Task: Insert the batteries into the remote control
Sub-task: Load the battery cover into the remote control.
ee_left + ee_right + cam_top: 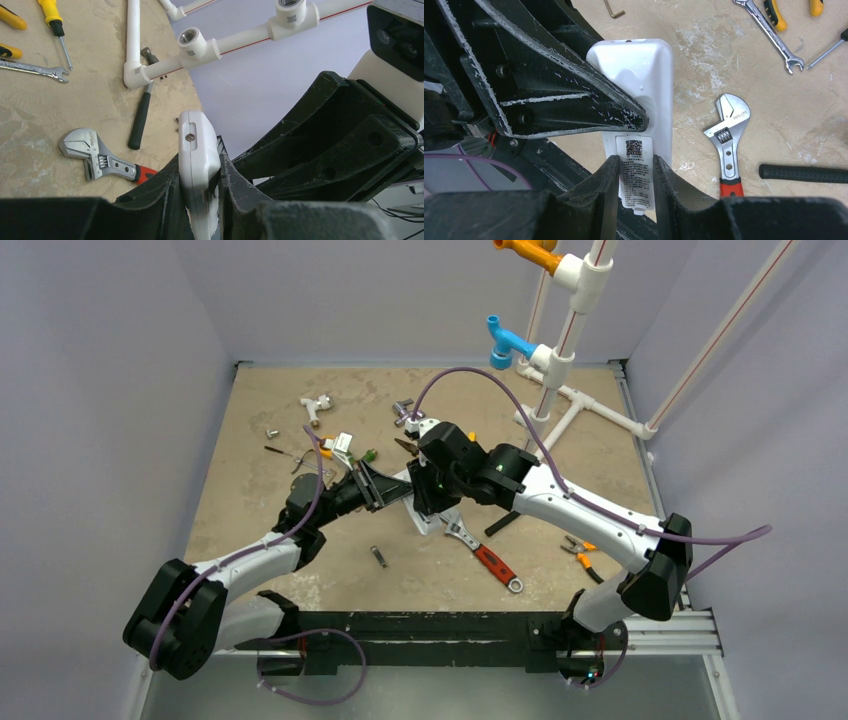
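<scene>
Left gripper (199,164): clamped on front and back faces of remote control (196,135). Right gripper (636,162): narrowly apart, closed against both sides of the remote control's labelled back panel (636,175).

I see left arm (250,565), right arm (580,505): white shells, black joints. Purple cable (462,370) loops along each. Fingers (594,195) black, rough plastic, edges scuffed white, round holes.
</scene>
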Robot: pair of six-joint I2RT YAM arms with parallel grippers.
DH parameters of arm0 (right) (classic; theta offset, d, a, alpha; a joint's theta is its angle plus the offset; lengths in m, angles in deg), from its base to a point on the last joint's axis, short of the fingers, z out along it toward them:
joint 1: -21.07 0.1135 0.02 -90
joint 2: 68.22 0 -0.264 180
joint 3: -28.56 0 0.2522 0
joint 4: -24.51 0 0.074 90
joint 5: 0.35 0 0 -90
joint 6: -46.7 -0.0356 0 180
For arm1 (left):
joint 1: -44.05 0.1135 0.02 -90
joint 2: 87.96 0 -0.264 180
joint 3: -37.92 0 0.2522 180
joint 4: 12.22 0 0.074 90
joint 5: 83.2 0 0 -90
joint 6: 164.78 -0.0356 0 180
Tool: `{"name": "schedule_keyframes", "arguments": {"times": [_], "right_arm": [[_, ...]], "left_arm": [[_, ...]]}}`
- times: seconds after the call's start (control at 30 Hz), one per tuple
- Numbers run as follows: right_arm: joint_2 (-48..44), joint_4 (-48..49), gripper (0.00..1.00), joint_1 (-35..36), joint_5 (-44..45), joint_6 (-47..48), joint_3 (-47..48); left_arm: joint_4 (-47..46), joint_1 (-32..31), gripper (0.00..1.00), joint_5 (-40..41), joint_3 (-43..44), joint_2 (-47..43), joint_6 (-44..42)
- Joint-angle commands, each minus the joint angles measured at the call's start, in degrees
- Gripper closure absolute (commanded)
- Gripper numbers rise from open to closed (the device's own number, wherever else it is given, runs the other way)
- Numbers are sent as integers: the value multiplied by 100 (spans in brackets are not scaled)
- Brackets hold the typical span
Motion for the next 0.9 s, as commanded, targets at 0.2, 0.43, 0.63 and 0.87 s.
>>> {"name": "schedule_keyframes", "arguments": {"times": [0.2, 0.43, 0.63, 0.87], "right_arm": [[92, 251, 69, -18, 122, -176, 217], [65, 247, 66, -18, 121, -171, 211], [27, 234, 64, -18, 180, -140, 212], [-79, 320, 58, -18, 163, -114, 205]], "left_arm": [[-894, -51, 100, -155, 4, 87, 410], [-1406, -47, 100, -191, -45, 417, 668], [-1643, -50, 100, -201, -65, 601, 788], [-1520, -51, 100, -192, -47, 565, 732]]}}
